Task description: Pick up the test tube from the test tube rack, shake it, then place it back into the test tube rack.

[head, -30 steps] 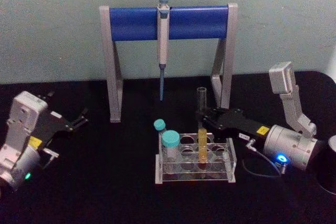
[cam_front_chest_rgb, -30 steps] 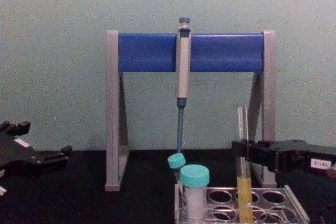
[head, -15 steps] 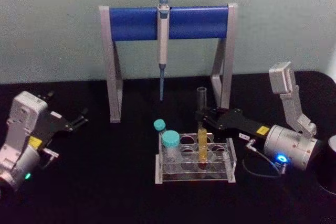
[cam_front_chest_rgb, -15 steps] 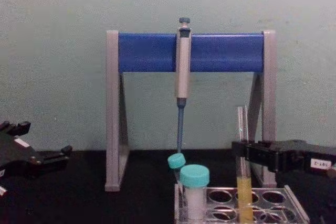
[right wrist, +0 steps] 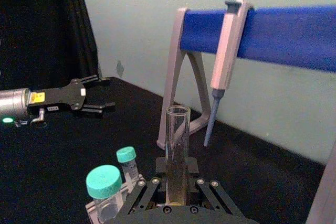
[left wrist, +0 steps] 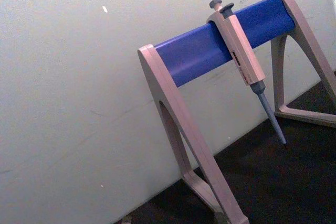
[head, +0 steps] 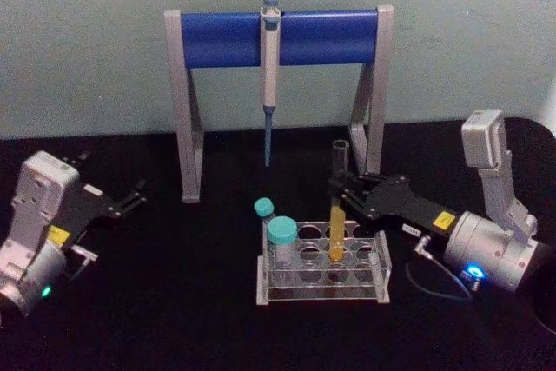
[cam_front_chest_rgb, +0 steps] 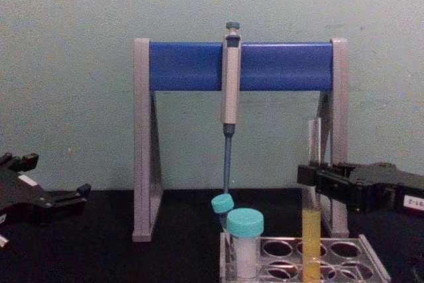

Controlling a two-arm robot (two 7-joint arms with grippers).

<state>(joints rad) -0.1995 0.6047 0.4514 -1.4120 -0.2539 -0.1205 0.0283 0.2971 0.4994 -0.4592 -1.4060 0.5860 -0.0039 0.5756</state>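
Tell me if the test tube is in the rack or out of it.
In, partly: the right hand grips the test tube upright, and its yellow lower end dips below the top plate of the rack.

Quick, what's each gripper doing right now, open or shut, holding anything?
Left gripper: open, holding nothing, parked at the left.
Right gripper: shut on the tube.

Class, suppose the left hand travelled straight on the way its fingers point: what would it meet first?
Probably the left leg of the pipette stand. The left hand, open, points toward it, though depth is unclear.
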